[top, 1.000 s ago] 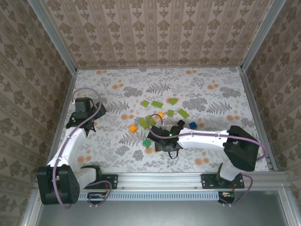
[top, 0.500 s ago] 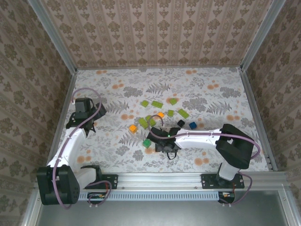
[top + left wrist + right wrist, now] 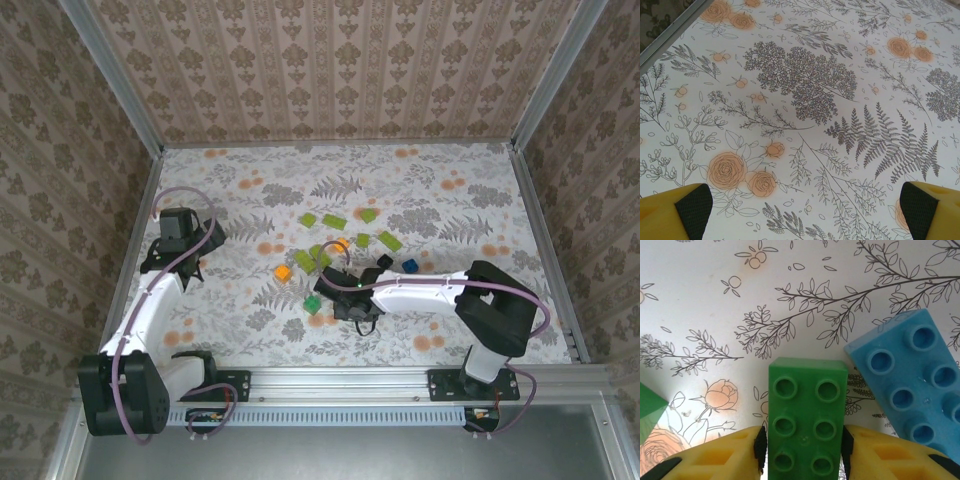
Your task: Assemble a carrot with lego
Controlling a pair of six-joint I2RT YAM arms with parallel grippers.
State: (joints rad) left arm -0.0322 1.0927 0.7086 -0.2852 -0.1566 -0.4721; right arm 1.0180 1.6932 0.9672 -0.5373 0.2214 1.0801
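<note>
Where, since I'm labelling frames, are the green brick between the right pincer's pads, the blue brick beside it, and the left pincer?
green brick (image 3: 807,415): right wrist view, on its studded top face.
blue brick (image 3: 907,390): right wrist view, on its studded top face.
left pincer (image 3: 805,202): left wrist view, midway between its open pads.

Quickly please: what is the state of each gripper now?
Left gripper: open, holding nothing.
Right gripper: closed on a dark green brick.
</note>
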